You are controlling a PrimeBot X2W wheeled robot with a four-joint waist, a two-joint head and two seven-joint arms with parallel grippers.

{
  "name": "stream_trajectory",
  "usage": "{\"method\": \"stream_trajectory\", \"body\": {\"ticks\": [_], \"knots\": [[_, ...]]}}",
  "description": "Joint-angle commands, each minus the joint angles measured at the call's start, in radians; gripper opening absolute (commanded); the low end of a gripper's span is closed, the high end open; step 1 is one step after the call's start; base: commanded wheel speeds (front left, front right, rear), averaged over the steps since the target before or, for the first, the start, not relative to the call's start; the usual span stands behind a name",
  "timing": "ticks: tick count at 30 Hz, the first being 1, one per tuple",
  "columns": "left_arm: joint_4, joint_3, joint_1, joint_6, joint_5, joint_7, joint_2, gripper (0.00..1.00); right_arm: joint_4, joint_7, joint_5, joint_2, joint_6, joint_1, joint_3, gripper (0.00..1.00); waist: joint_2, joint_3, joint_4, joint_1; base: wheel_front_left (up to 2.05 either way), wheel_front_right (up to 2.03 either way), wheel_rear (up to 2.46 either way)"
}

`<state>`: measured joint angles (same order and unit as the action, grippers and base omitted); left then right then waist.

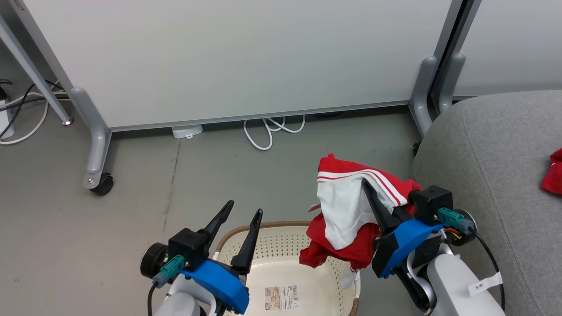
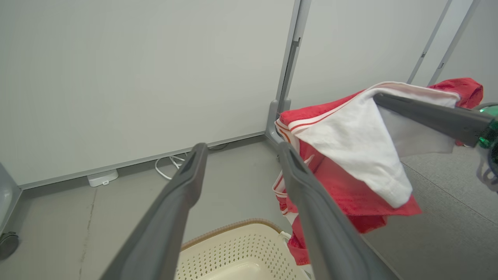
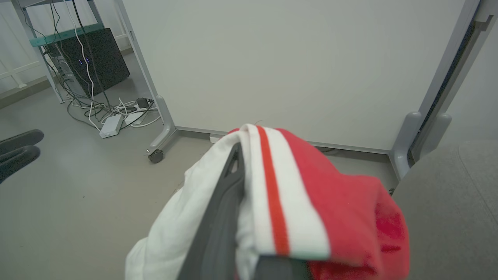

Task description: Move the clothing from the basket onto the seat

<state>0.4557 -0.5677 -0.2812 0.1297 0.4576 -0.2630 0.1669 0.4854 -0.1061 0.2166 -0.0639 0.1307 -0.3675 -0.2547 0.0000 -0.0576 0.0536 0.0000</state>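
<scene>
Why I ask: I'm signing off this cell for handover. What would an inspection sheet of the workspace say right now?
Surface: grey floor, scuffed, with a thin crack line.
Job's things: basket on the floor, its label showing inside; red-and-white garment hanging from the right gripper over the basket's right rim; red piece lying on the grey seat.
Clutter: small white box at the panel's foot; computer tower farther off.
Grippers: left gripper open, holding nothing; right gripper shut on the garment.
Cables: white cable looped under the panel; more beside the tower.
Surroundings: pale partition panel on castor feet.
</scene>
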Motion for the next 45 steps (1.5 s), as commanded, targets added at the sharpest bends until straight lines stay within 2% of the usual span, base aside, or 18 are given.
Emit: {"method": "stream_trajectory", "body": {"ticks": [1, 10, 26, 32, 45], "knots": [[-0.008, 0.023, 0.024, 0.001, -0.013, -0.003, -0.002, 1.0, -0.009, 0.004, -0.006, -0.005, 0.0, 0.012, 0.006, 0.0, 0.0, 0.002, 0.003, 0.0, 0.0, 0.0, 0.0], [-0.028, 0.085, 0.072, 0.001, -0.055, -0.003, -0.012, 1.0, -0.033, 0.015, -0.013, -0.004, 0.0, 0.033, 0.026, 0.0, 0.0, 0.01, 0.01, 0.0, 0.0, 0.0, 0.0], [-0.03, 0.086, 0.049, 0.001, -0.067, -0.003, -0.024, 1.0, -0.056, 0.027, -0.011, -0.002, 0.0, 0.042, 0.031, 0.0, 0.0, 0.003, -0.024, 0.0, 0.0, 0.0, 0.0], [-0.032, 0.091, 0.043, 0.001, -0.074, -0.003, -0.02, 1.0, -0.061, 0.018, -0.01, 0.002, 0.0, 0.034, 0.033, 0.0, 0.0, -0.007, -0.077, 0.0, 0.0, 0.0, 0.0], [-0.033, 0.09, 0.023, 0.001, -0.081, -0.003, -0.015, 1.0, -0.046, -0.003, -0.002, 0.009, 0.0, 0.027, 0.043, 0.0, 0.0, -0.033, -0.253, 0.0, 0.0, 0.0, 0.0]]}}
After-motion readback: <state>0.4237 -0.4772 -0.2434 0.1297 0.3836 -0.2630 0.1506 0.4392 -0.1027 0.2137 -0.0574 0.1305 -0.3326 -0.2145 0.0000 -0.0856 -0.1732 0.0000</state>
